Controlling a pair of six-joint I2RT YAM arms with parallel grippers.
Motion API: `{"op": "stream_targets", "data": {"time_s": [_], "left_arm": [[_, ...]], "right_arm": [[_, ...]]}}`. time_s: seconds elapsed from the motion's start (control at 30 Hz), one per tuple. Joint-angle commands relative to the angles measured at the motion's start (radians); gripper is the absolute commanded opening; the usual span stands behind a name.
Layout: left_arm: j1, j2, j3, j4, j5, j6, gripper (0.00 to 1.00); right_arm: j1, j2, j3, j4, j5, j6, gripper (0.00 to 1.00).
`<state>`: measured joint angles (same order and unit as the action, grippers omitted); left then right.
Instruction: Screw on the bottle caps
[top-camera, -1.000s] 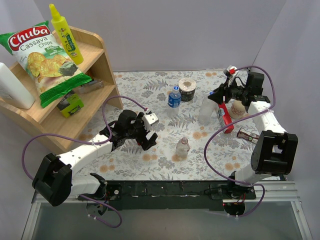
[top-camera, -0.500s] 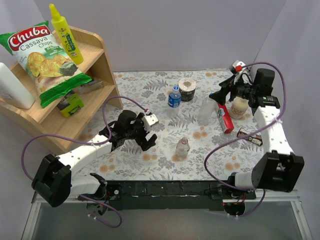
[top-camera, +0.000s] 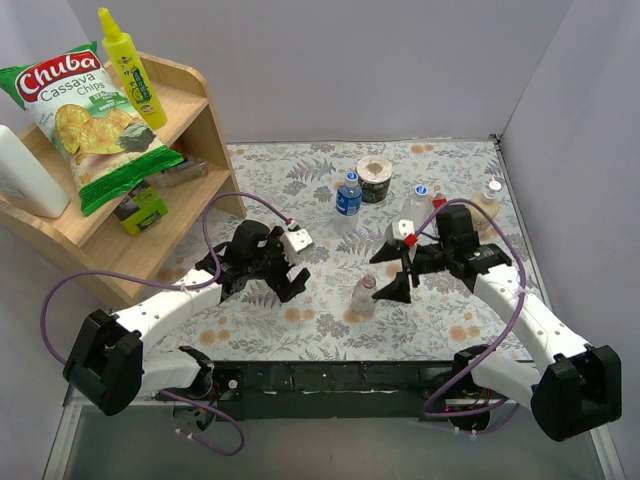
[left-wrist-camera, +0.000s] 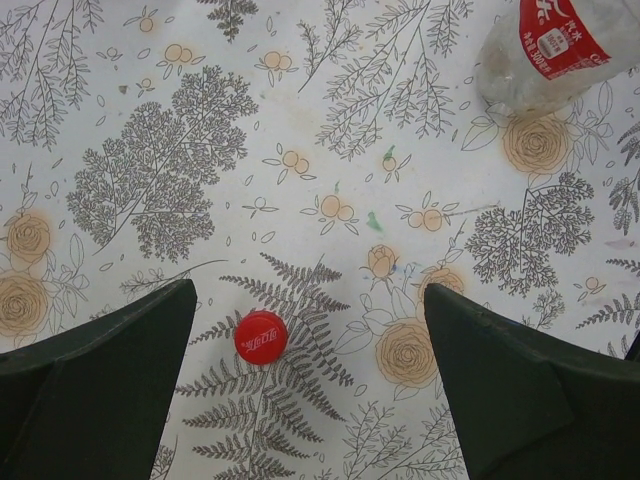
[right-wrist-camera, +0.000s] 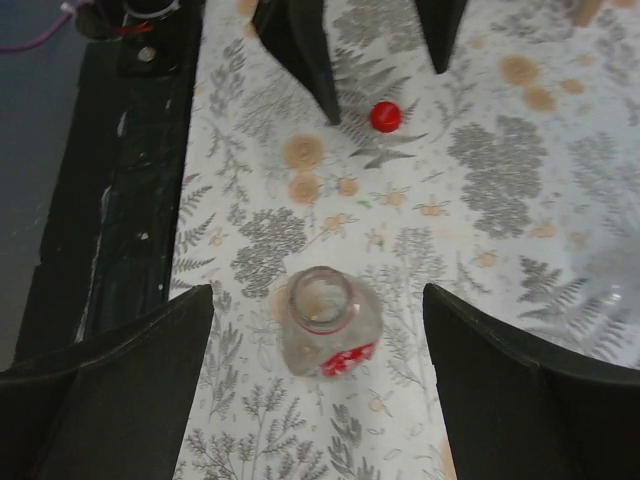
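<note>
- Hanging low over the cloth (left-wrist-camera: 330, 120), the left gripper (left-wrist-camera: 308, 295) is seen wide open and empty, with nothing between its fingers but the red cap (left-wrist-camera: 261, 337).
- The red cap is found lying flat, top side up, on the cloth between those two fingers. In the wrist view it is nearer the finger on the left than the other. Being round, it has no long axis, so any closing line across it can be judged to serve.
- The left gripper is plainly the nearer one to the cap, so the pick is best assigned to it, by a straight drop and a close.
- The right gripper (top-camera: 388, 275) is likewise spread wide and holds nothing. The uncapped bottle (right-wrist-camera: 328, 320) is framed between its fingers, upright with its mouth open to the camera, and not touched so far as can be told.
- The bottle is placed just right of the cap, near but apart, so a short carry to the right is called for once the cap is lifted.
- The cloth is flat and printed. A cap so low may be expected to slip out of a pinch unless the fingertips are brought right down to the surface.
- Room is ample: bare cloth is seen all round the cap, and a second bottle (top-camera: 348, 197) with a blue cap (top-camera: 349, 178) is set well apart, farther back.
</note>
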<state>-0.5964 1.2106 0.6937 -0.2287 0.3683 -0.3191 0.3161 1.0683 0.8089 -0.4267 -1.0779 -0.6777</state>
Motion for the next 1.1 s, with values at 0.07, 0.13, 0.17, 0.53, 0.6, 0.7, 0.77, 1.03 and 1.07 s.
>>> {"op": "stream_targets", "data": {"time_s": [0.07,0.13,0.17,0.53,0.6,0.7,0.77,1.03,1.07], "left_arm": [[0.015,-0.051,-0.023,-0.018,-0.002,0.017,0.98],[0.015,-0.051,-0.025,-0.02,0.014,0.021,0.98],[0.015,-0.049,-0.025,-0.018,0.026,0.028,0.98],[-0.048,-0.019,-0.016,0.087,0.287,0.034,0.98],[-0.092,0.003,-0.011,0.148,0.274,-0.017,0.98],[-0.144,0.036,0.007,0.254,0.224,-0.101,0.98],[-0.186,0.072,0.02,0.299,0.155,-0.127,0.98],[-0.261,0.167,0.067,0.479,-0.072,-0.235,0.98],[-0.273,0.184,0.073,0.483,-0.089,-0.238,0.98]], "right_arm": [[0.132,-0.045,-0.141,0.124,0.038,-0.03,0.91],[0.162,-0.044,-0.186,0.193,0.082,0.019,0.9],[0.167,-0.036,-0.197,0.269,0.094,0.065,0.88],[0.173,0.018,-0.202,0.525,0.237,0.334,0.33],[0.173,0.01,-0.172,0.548,0.236,0.397,0.28],[0.17,0.007,-0.16,0.65,0.269,0.567,0.25],[0.167,0.013,-0.154,0.704,0.306,0.689,0.24],[0.153,0.062,-0.07,0.689,0.475,0.9,0.1],[0.152,0.067,-0.063,0.687,0.484,0.92,0.1]]}}
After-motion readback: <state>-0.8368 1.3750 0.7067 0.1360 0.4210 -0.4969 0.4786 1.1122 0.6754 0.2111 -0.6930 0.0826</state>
